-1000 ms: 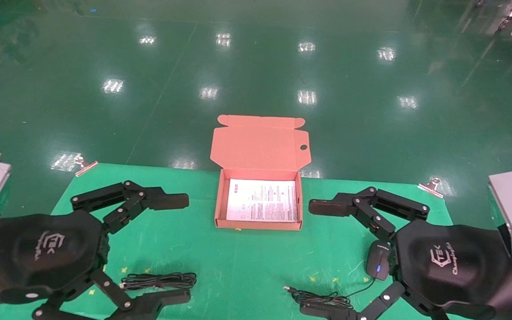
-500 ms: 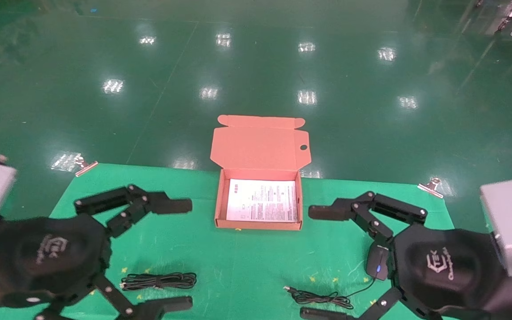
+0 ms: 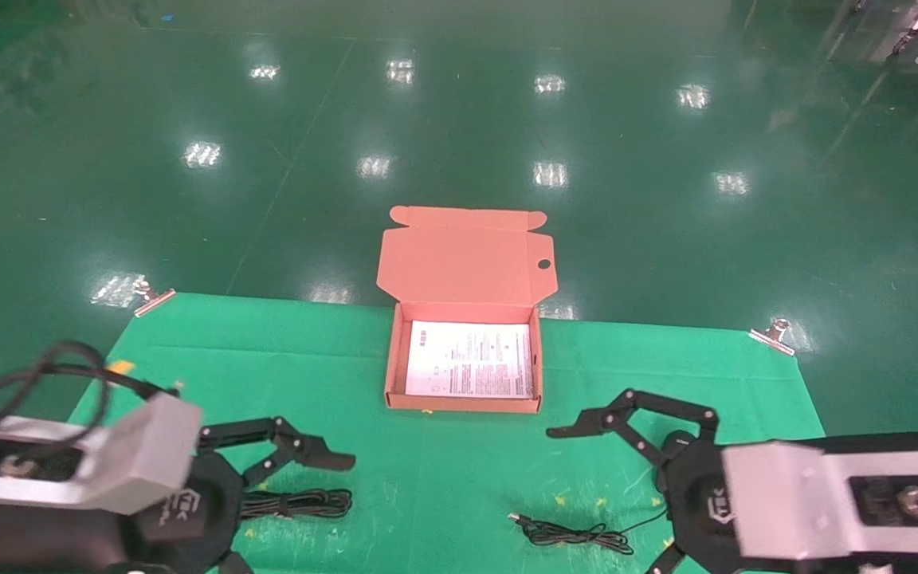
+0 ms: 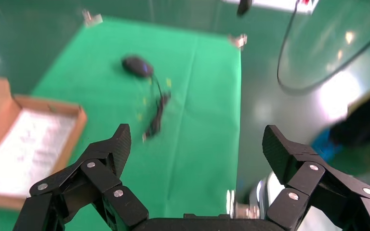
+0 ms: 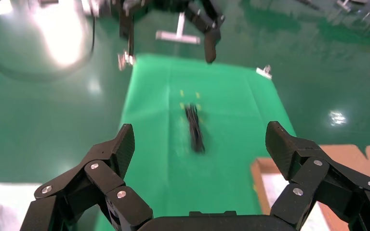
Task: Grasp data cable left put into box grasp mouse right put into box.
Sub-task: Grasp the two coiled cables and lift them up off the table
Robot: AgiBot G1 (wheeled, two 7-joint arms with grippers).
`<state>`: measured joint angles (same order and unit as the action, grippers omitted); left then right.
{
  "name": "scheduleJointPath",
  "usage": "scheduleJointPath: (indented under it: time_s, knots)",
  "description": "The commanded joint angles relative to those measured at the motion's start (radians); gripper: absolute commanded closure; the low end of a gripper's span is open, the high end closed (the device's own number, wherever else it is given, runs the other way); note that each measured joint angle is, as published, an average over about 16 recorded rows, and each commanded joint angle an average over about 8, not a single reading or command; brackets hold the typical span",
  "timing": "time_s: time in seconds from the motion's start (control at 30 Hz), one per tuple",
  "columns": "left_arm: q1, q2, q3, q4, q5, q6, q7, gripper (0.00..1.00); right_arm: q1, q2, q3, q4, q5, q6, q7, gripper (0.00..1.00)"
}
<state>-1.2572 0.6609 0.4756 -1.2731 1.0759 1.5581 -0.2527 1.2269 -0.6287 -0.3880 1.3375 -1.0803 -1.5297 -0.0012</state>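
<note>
Both wide-open, empty, the left gripper (image 3: pixel 300 510) and right gripper (image 3: pixel 610 494) hover; data cable (image 3: pixel 300 503) and mouse (image 4: pixel 137 66) lie unboxed beside the box (image 3: pixel 463 402).

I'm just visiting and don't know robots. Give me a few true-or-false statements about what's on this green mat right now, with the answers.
1. The box stands open with a white leaflet at its bottom. True.
2. The data cable already lies inside the box. False: it lies on the green mat, beside the left gripper.
3. Both grippers have their fingers spread open and hold nothing. True: so the wrist views show for the left gripper and the right gripper.
4. The mouse sits on top of the leaflet. False: it lies on the mat, away from the box.
5. The mouse's cord is stretched out straight across the mat. False: most of it lies gathered in a small bundle.
</note>
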Motion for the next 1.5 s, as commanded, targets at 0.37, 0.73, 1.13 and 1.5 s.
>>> scheduleJointPath:
  time_s: [0.37,0.73,1.13,1.5]
  knots:
    - [-0.144,0.073,0.173,0.017,0.262,0.016,0.018,0.00,0.124,-0.053,-0.137,0.011,-0.296,-0.006,-0.179,0.00]
    - [-0.240,0.185,0.357,0.009,0.573,-0.020,0.007,0.00,0.137,-0.125,-0.262,0.015,-0.594,0.073,-0.307,0.00]
    - [-0.214,0.279,0.443,0.047,0.816,-0.135,-0.049,0.00,0.076,-0.184,-0.325,-0.001,-0.783,0.172,-0.237,0.00]
    - [-0.199,0.351,0.447,0.263,0.879,-0.239,-0.086,0.00,0.031,-0.226,-0.317,-0.099,-0.810,0.241,-0.109,0.00]
